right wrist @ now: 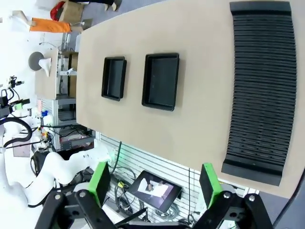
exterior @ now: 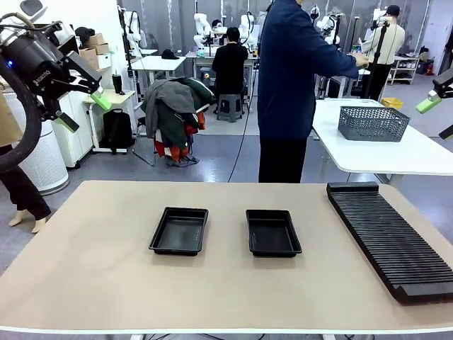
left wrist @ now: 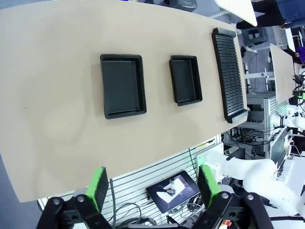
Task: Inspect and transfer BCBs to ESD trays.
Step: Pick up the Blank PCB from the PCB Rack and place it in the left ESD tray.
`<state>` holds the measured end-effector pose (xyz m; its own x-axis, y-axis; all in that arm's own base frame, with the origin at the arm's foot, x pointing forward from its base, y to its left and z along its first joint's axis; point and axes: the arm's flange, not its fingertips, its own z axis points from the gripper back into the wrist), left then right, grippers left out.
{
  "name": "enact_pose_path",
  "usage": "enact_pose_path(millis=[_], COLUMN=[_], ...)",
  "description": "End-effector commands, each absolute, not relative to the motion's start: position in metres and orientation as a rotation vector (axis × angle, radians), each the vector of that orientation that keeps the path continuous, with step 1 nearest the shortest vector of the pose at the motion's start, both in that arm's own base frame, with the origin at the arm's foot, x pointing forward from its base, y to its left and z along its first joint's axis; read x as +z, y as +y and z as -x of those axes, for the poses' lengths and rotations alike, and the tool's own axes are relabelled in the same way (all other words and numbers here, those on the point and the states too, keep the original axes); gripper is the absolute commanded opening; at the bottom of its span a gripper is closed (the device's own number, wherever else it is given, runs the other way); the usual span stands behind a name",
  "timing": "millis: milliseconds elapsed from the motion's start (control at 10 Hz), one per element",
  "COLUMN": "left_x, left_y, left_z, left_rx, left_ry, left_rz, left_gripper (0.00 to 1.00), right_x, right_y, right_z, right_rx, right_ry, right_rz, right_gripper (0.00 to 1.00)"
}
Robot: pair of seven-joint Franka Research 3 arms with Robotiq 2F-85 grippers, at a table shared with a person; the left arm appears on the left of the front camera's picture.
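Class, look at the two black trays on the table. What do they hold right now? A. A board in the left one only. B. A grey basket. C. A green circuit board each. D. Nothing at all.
D: the left tray and the right tray both show bare black floors, with nothing lying in them.

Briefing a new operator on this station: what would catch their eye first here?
Two empty black ESD trays, the left tray and the right tray, lie side by side in the middle of the table, with a long black ribbed rack at its right end. The left end effector and the right end effector hang open, high at the front view's edges, and a person in dark blue stands at the far side.
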<state>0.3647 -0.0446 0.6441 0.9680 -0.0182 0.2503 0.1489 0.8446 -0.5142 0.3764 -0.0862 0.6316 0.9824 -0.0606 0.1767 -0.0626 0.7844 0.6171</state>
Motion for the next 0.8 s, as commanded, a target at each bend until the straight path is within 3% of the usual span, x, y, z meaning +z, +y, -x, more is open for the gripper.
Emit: enact_pose_path(millis=[0, 700], left_x=[0.643, 0.65], left_y=[-0.043, -0.046], left_z=[-0.365, -0.351], left_rx=[-0.085, -0.044], left_ry=[-0.238, -0.21], left_rz=[0.564, 0.537], left_gripper=[1.0, 1.0], right_x=[0.63, 0.642], right_y=[-0.083, -0.095], right_z=[-0.373, -0.376], right_rx=[0.007, -0.031], right_ry=[-0.168, -0.174], right_rz=[-0.681, -0.658], right_gripper=[1.0, 1.0])
